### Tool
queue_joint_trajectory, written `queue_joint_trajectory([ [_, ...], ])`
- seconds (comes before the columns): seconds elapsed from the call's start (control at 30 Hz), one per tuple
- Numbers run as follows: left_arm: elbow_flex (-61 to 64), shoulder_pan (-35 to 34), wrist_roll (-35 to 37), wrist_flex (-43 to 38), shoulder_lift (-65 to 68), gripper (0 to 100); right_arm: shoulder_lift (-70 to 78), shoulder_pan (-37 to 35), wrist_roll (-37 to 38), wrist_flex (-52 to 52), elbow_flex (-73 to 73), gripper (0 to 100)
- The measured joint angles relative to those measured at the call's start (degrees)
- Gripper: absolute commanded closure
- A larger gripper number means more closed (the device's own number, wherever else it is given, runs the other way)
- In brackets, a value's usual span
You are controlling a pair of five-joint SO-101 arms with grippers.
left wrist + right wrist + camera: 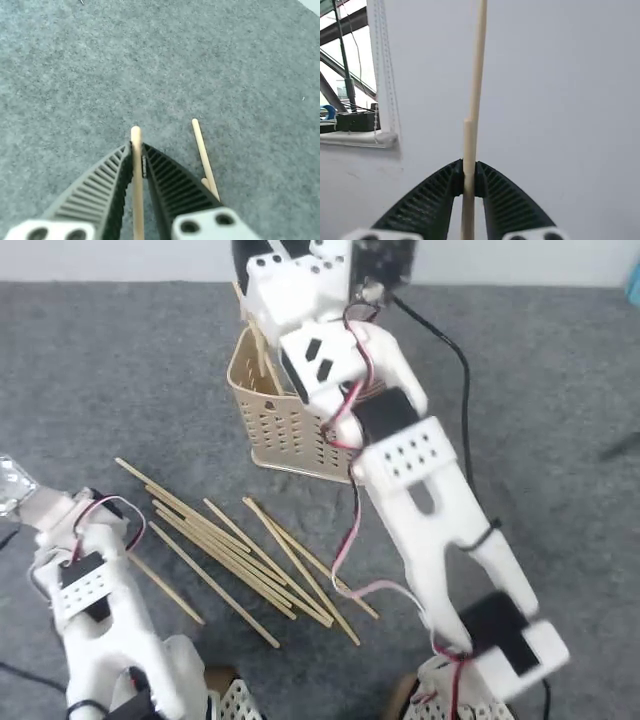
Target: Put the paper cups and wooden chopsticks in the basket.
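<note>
A beige perforated basket [280, 415] stands upright on the grey carpet, with a few wooden chopsticks [255, 335] sticking out of it. My right arm [420, 480] stretches over the basket. My right gripper [468, 181] is shut on a chopstick [478, 65] that points up toward a white wall, with a second, shorter stick end [468, 140] against it. Several loose chopsticks [240, 560] lie fanned out in front of the basket. My left arm [85, 585] sits at the near left. My left gripper [137, 150] is shut on one chopstick [136, 137] low over the carpet, and another chopstick [202, 155] lies just beside it.
A black cable [455, 360] runs across the carpet behind the right arm. Red and white wires [350, 530] hang along that arm. Open grey carpet [120, 370] spreads to the left of the basket.
</note>
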Motion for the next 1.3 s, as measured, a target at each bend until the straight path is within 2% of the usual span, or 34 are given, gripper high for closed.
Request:
queue_joint_trajectory([
  [0.23,0.00,0.00,0.00,0.00,0.00,99,3.52,2.46,-1.14,-2.11,3.96,99.1],
  [0.47,0.00,0.00,0.00,0.00,0.00,99,0.44,2.37,-7.74,-1.58,19.87,98.5],
  [0.67,0.00,0.00,0.00,0.00,0.00,99,-3.25,2.02,-8.26,-1.58,25.67,86.2],
  [0.93,0.00,0.00,0.00,0.00,0.00,99,-8.26,1.85,-8.26,-0.79,25.85,85.4],
  [1.03,0.00,0.00,0.00,0.00,0.00,99,-12.31,0.62,-8.26,4.66,24.79,85.7],
  [1.3,0.00,0.00,0.00,0.00,0.00,99,-25.41,0.53,-8.26,27.78,18.55,85.8],
])
